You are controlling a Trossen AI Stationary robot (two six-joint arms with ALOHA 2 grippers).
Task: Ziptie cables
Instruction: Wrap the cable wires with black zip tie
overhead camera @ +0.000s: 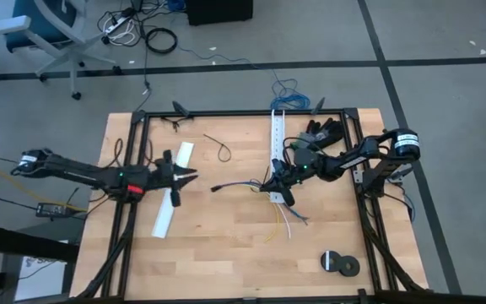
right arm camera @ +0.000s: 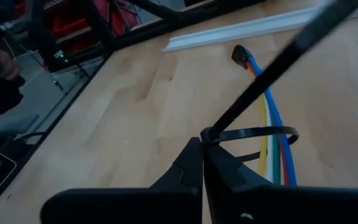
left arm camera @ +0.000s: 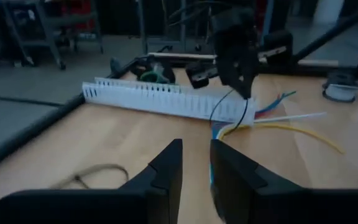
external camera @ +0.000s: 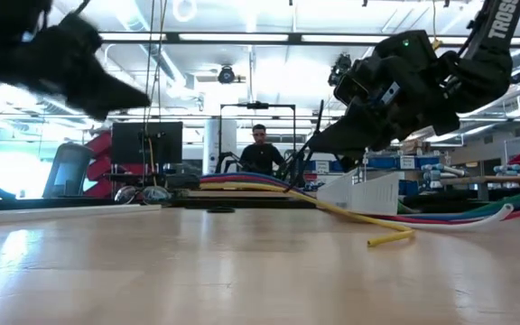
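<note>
One bundle of cables [overhead camera: 256,187] lies near the middle of the table, its small dark end [right arm camera: 238,54] toward nine o'clock in the high view and its loose yellow, blue and pale tails fanning out toward five o'clock. A ziptie [right arm camera: 253,132], already formed into a loop, arches over the wires in the right wrist view, with its long free tail running up and away across that picture. The right gripper [overhead camera: 278,187] is closed tight on the ziptie, right at the point where loop and tail meet, and it hovers just above the bundle beside the lower end of the white slotted channel [overhead camera: 276,152].

A second, spare ziptie [overhead camera: 219,149] lies curled on the wood at about eleven o'clock from the bundle, well apart from it.

The left gripper [overhead camera: 186,176] hangs at nine o'clock from the cables, its fingers [left arm camera: 168,167] only slightly parted and holding nothing, pointed toward the right arm's work. A long white strip [overhead camera: 172,200] lies just beneath it.

The step in hand looks like cinching: the loop seems to be round the wires but is still wide. Next, I judge, the left gripper must reach in and take either the free tail or the bundle, so one arm can pull while the other holds steady.
</note>
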